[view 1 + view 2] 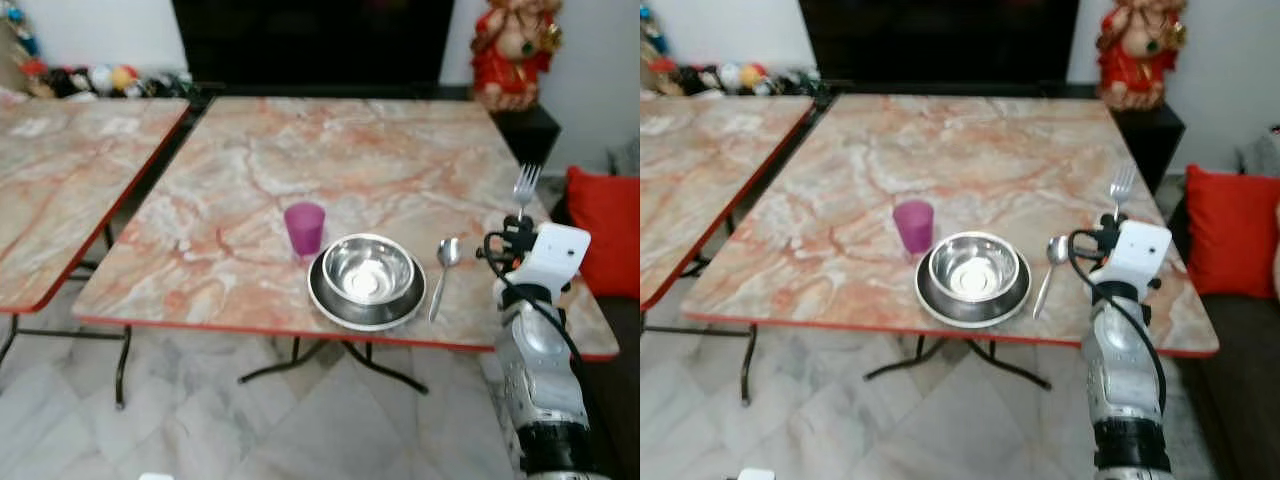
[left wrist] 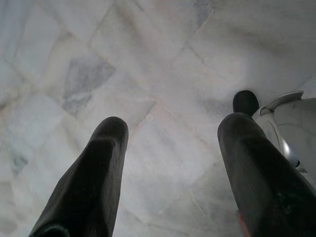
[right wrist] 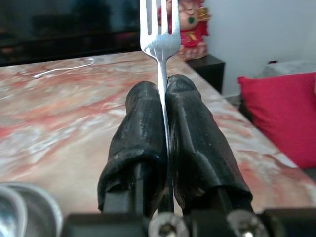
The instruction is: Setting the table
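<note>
On the marbled table (image 1: pixel 350 160) a steel bowl (image 1: pixel 367 270) sits in a dark plate (image 1: pixel 330 298) near the front edge. A purple cup (image 1: pixel 304 228) stands just left of the bowl and a spoon (image 1: pixel 441 272) lies to its right. My right gripper (image 3: pixel 164 89) is shut on a fork (image 1: pixel 524 187), tines pointing forward, held above the table's right side beyond the spoon. My left gripper (image 2: pixel 170 133) hangs open over the floor, with nothing between its fingers.
A second marbled table (image 1: pixel 60 170) stands to the left with a gap between. A red cushion (image 1: pixel 606 228) lies on a seat to the right. A red figurine (image 1: pixel 515 45) stands on a dark stand behind the table. Pale marble floor (image 1: pixel 200 420) lies in front.
</note>
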`<state>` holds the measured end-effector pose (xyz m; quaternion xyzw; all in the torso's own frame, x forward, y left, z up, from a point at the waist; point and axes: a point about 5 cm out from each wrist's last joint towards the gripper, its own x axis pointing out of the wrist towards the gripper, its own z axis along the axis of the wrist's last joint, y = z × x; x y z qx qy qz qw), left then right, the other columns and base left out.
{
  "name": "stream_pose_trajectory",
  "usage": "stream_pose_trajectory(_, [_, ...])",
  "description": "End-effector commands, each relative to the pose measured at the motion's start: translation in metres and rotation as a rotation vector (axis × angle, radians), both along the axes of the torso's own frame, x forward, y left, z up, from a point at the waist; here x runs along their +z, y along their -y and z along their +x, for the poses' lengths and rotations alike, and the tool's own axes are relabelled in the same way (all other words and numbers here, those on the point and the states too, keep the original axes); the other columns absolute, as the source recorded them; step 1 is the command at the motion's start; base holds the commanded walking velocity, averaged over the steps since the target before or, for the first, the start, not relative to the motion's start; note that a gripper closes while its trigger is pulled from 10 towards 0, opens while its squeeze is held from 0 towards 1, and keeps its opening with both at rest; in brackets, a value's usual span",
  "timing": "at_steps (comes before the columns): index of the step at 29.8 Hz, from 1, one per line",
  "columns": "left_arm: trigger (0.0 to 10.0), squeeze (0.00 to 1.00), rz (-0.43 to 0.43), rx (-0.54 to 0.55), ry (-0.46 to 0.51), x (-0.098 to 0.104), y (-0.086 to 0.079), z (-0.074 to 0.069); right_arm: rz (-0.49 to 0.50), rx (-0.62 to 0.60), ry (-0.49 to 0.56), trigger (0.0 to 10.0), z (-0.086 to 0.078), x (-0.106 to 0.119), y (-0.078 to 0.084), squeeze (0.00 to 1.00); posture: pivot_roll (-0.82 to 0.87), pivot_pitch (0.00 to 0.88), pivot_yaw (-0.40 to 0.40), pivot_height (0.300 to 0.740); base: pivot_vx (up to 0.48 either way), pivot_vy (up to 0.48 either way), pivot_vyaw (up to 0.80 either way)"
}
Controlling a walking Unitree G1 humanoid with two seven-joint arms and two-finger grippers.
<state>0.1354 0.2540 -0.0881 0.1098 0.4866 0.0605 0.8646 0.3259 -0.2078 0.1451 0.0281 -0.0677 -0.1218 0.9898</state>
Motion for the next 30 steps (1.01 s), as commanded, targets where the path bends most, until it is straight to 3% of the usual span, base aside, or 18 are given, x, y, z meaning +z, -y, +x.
stream_pose_trajectory(1, [10.0, 0.0, -0.005, 0.015, 0.004, 0.001, 0.001, 0.005, 0.01, 0.029, 0.001, 10.0, 0.004, 0.003, -0.009, 0.0, -0.09, 0.021, 0.006, 0.74, 0.0, 0.0, 0.0])
stream_pose_trajectory(7, [10.0, 0.0, -0.021, 0.03, 0.014, 0.001, 0.008, 0.011, 0.02, 0.029, -0.005, 10.0, 0.005, 0.002, -0.01, 0.0, -0.08, 0.022, 0.003, 0.74, 0.0, 0.189, 0.0])
stream_pose_trajectory(12, [10.0, 0.0, -0.001, 0.036, 0.005, 0.003, -0.004, 0.005, 0.032, 0.026, -0.025, 10.0, 0.006, 0.001, -0.009, 0.0, -0.09, 0.025, 0.002, 0.74, 0.0, 0.439, -0.58])
stream_pose_trajectory(16, [10.0, 0.0, -0.002, 0.041, 0.013, 0.004, -0.01, 0.003, 0.03, 0.028, -0.025, 10.0, 0.007, 0.001, -0.01, 0.0, -0.08, 0.026, 0.003, 0.74, 0.0, 0.0, -0.8])
stream_pose_trajectory(21, [10.0, 0.0, -0.012, 0.037, 0.028, 0.003, -0.003, 0.007, 0.033, 0.029, -0.028, 10.0, 0.007, 0.0, -0.011, 0.0, -0.08, 0.026, 0.006, 0.74, 0.0, 0.0, -0.8])
stream_pose_trajectory(30, [10.0, 0.0, -0.028, 0.028, 0.022, 0.0, 0.008, 0.006, 0.032, 0.032, -0.028, 10.0, 0.007, -0.001, -0.012, 0.0, -0.08, 0.027, 0.009, 0.74, 0.03, 0.0, 0.0])
